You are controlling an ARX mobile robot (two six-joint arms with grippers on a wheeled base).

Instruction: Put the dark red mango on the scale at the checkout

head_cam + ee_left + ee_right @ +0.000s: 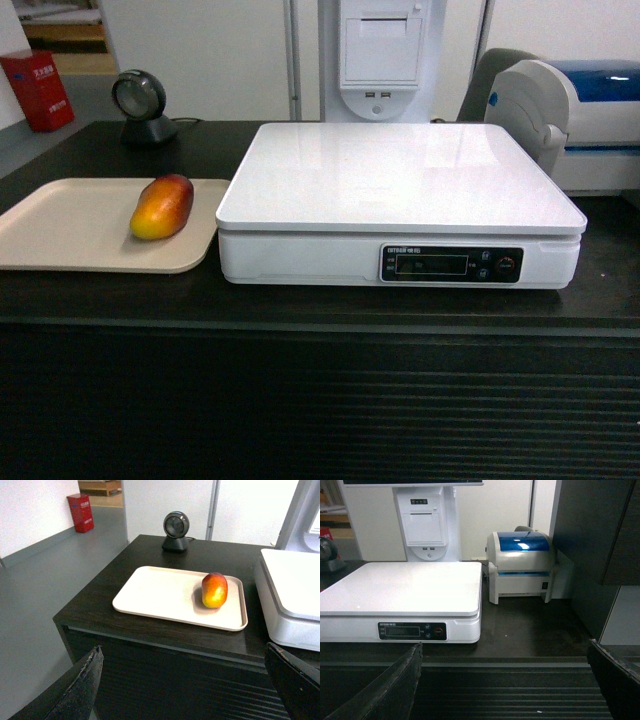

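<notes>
The red-orange and yellow mango (pixel 162 207) (pixel 214 590) lies on the right part of a beige tray (pixel 60 230) (pixel 160 592), left of the scale. The white scale (pixel 400 185) (pixel 292 587) (pixel 402 587) stands in the middle of the black checkout counter (pixel 300 400) (pixel 165 675) (pixel 520 695), its platform bare. My left gripper (pixel 185 680) hangs open in front of the ribbed counter panel, below and short of the tray. My right gripper (pixel 506 680) is open too, low before the counter, right of the scale's display. Neither gripper shows in the head view.
A round black scanner (pixel 140 105) (pixel 176 530) stands behind the tray. A white-and-blue label printer (pixel 580 120) (pixel 520 565) sits right of the scale, a white receipt terminal (pixel 380 55) (pixel 425 522) behind it. A dark cabinet wall (pixel 595 540) rises at the far right.
</notes>
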